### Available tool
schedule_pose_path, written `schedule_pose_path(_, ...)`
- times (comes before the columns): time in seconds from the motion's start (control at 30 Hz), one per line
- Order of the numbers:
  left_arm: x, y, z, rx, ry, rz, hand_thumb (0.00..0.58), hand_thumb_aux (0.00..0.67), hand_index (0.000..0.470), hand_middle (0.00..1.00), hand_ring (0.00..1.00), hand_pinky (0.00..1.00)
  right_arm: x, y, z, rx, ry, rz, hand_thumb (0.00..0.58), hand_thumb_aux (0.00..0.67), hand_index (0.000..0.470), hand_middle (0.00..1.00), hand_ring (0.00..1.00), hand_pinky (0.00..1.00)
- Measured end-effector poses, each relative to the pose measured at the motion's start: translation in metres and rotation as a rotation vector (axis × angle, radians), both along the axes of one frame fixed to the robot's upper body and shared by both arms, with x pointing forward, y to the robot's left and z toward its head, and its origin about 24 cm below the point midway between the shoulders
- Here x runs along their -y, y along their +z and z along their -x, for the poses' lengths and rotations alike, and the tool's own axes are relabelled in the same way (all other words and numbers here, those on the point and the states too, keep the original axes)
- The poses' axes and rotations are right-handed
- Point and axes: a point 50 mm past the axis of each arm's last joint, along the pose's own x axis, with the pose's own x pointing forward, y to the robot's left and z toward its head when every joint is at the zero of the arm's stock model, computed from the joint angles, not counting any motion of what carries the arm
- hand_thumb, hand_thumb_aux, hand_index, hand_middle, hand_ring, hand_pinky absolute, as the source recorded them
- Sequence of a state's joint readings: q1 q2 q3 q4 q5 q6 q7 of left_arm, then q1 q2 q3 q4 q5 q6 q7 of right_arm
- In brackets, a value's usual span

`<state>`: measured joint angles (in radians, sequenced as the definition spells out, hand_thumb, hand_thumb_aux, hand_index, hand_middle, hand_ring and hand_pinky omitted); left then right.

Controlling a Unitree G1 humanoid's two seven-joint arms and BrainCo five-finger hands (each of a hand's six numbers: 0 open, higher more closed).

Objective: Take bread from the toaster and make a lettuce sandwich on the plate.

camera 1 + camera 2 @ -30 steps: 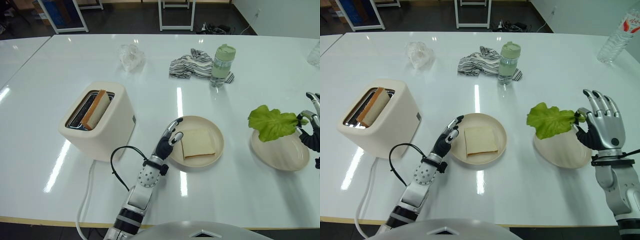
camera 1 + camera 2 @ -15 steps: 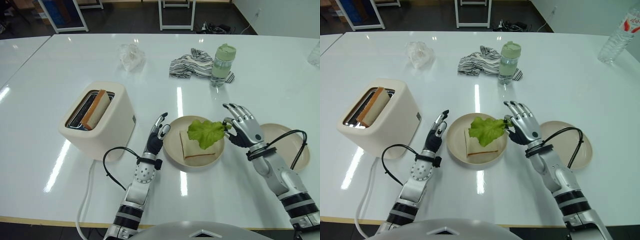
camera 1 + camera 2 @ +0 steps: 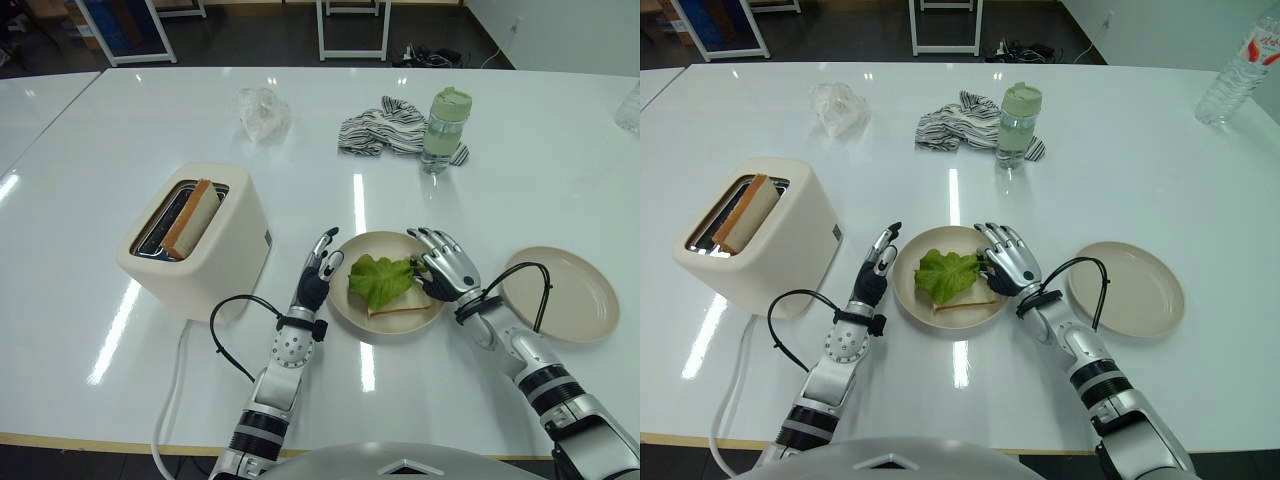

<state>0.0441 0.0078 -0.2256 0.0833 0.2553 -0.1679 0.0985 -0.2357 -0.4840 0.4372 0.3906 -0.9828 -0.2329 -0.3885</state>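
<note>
A cream toaster (image 3: 200, 255) stands at the left with one bread slice (image 3: 196, 215) upright in its slot. On the round plate (image 3: 342, 300) in front of me lies a second bread slice (image 3: 408, 308), and a green lettuce leaf (image 3: 378, 281) rests on top of it. My right hand (image 3: 446, 274) is at the plate's right rim, its fingers closed on the leaf's right edge. My left hand (image 3: 319, 274) stands just off the plate's left rim, fingers straight and holding nothing.
An empty second plate (image 3: 560, 293) sits to the right. Farther back are a green-lidded bottle (image 3: 443, 125), a striped cloth (image 3: 385, 125) and a crumpled clear wrapper (image 3: 262, 112). My arm's black cable (image 3: 225, 330) loops beside my left forearm.
My right hand carried the lettuce leftward from the side plate and lowered it onto the bread slice. The left hand drew back a little from the plate.
</note>
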Motion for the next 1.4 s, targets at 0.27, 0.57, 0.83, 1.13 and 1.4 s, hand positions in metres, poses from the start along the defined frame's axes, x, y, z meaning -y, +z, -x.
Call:
schedule_pose_path(0.27,0.000,0.000,0.000,-0.001,-0.002,-0.001,0.000,0.000,0.000,0.00,0.00,0.00,0.002,0.007,0.000,0.032,0.013,0.020,0.580,0.670,0.470,0.00,0.00,0.00)
schedule_pose_path(0.57,0.000,-0.001,0.000,-0.003,-0.002,-0.002,0.000,0.000,0.000,0.00,0.00,0.00,0.014,0.007,0.009,0.030,0.004,0.053,0.580,0.670,0.470,0.00,0.00,0.00)
schedule_pose_path(0.83,0.000,-0.001,0.000,-0.006,-0.003,-0.003,0.000,0.000,0.000,0.00,0.00,0.00,0.015,0.004,0.012,0.015,-0.007,0.057,0.580,0.670,0.470,0.00,0.00,0.00)
schedule_pose_path(1.13,0.000,-0.002,0.000,-0.010,-0.006,-0.004,0.000,0.000,0.000,0.00,0.00,0.00,0.019,-0.001,0.012,0.000,-0.038,0.087,0.000,0.000,0.000,0.00,0.00,0.00)
schedule_pose_path(1.4,-0.003,-0.004,0.003,-0.022,-0.009,-0.013,0.000,0.000,0.000,0.00,0.00,0.00,0.055,0.016,0.008,0.028,-0.129,0.196,0.000,0.000,0.000,0.00,0.00,0.00)
